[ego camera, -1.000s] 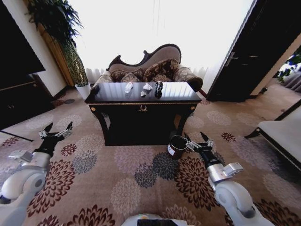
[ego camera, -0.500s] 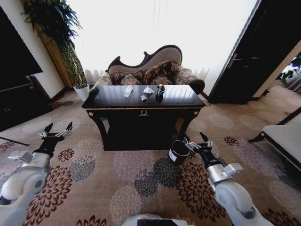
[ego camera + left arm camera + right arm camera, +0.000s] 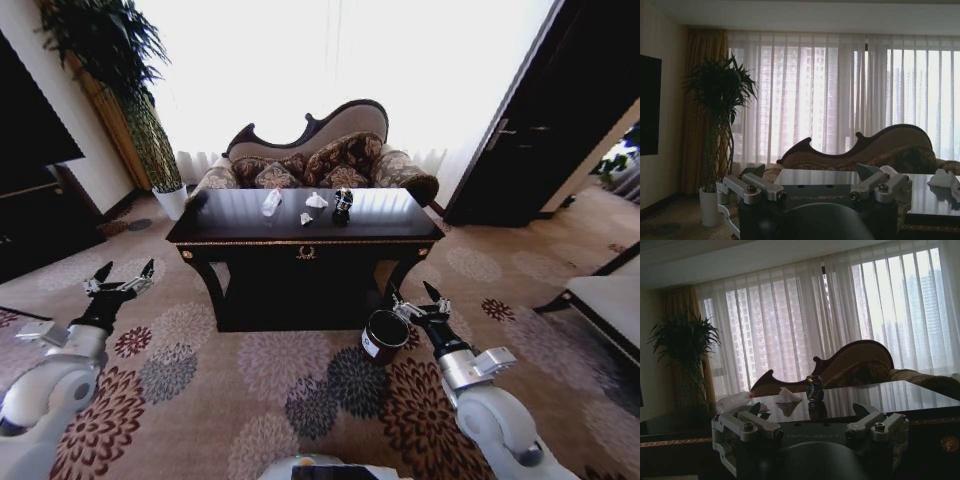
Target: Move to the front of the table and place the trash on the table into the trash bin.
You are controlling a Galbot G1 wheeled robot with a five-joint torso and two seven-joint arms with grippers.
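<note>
From the head camera, you are looking at the dark glossy table straight ahead, in front of a curved sofa and a bright curtained window. Several bits of trash are sitting near the table's middle: a clear plastic bottle, a white crumpled tissue, a small white scrap and a crushed dark can. The trash bin is standing on the patterned carpet just beside the table's front right leg. Your left claw is hanging wide and empty, low on the left. Your right claw is also spread wide and empty, just beside the bin's rim.

From the left wrist, the left claw is gaping wide, with the table's top beyond it and a tissue at the far edge.

From the right wrist, the right claw is splayed wide, facing the can and tissue.

One likely risk: driving closer could push the right claw or arm into the bin and tip it, since they are so near.
</note>
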